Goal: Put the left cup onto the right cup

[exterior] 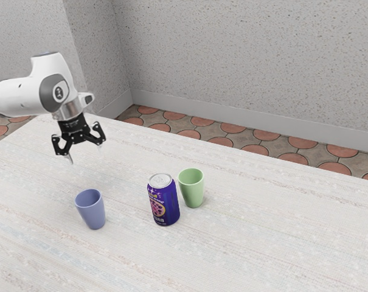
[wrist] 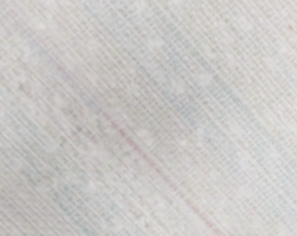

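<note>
The lavender-blue cup stands upright, mouth up, on the pale table toward the exterior view's left. It looks like a small, thin-walled plastic tumbler: probably light, stiff enough to bear a pinch, smooth and a little slippery, and easy to tip if nudged at the rim. Its walls taper toward the base, so the surest hold is likely across the rim, one finger inside and one outside, or around the upper wall where it is widest. A purple soda can stands between it and the green cup, the target, just beside the green one; carrying the cup across will call for height to clear the can. The gripper hangs above the table, well apart from the lavender-blue cup and further back, pointing down with its fingers spread wide and nothing between them. The arm reaches in from the exterior view's upper left, and the wrist camera looks down on bare tabletop.
</note>
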